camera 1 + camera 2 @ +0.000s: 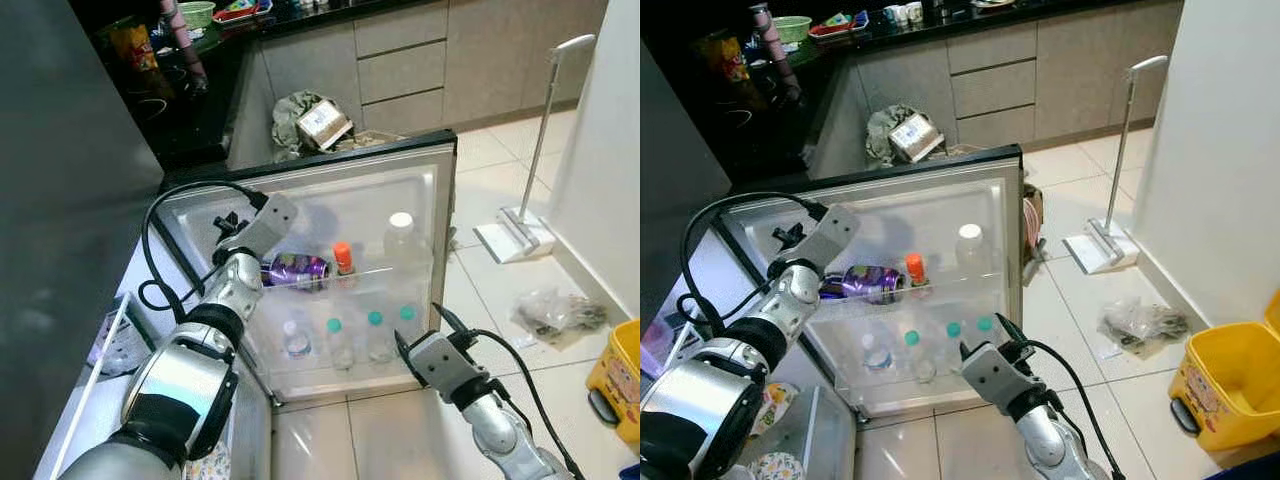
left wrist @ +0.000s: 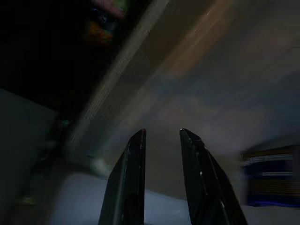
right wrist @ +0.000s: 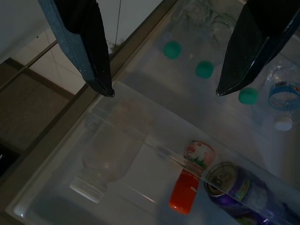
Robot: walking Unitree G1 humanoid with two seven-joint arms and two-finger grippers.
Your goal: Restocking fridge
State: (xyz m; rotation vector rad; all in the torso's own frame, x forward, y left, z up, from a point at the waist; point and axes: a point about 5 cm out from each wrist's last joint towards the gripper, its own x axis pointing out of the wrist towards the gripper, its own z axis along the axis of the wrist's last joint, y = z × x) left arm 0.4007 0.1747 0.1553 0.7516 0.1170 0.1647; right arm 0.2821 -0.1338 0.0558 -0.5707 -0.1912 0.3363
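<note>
fridge door (image 1: 420,200), white-lined with a dark rim, stands swung open toward the robot, so its racks face up at the camera and take bottles from above. its upper rack holds a purple drink can (image 1: 295,270) lying on its side, a small orange-capped bottle (image 1: 343,258) and a clear white-lidded jar (image 1: 401,235); the lower rack carries a row of clear water bottles with green caps (image 1: 375,335) and one with a white cap (image 1: 293,340).

left hand (image 2: 161,136) reaches to the door's upper rack beside the can, fingers slightly apart and gripping nothing. right hand (image 3: 164,91) hovers over the door's lower edge, fingers spread wide and empty, likely ready for stock.

around: grey kitchen drawers (image 1: 400,60), a dark surface (image 1: 190,90) with snack packets, a white floor mop (image 1: 530,220), a yellow bin (image 1: 620,375), a crumpled plastic bag (image 1: 555,312).
</note>
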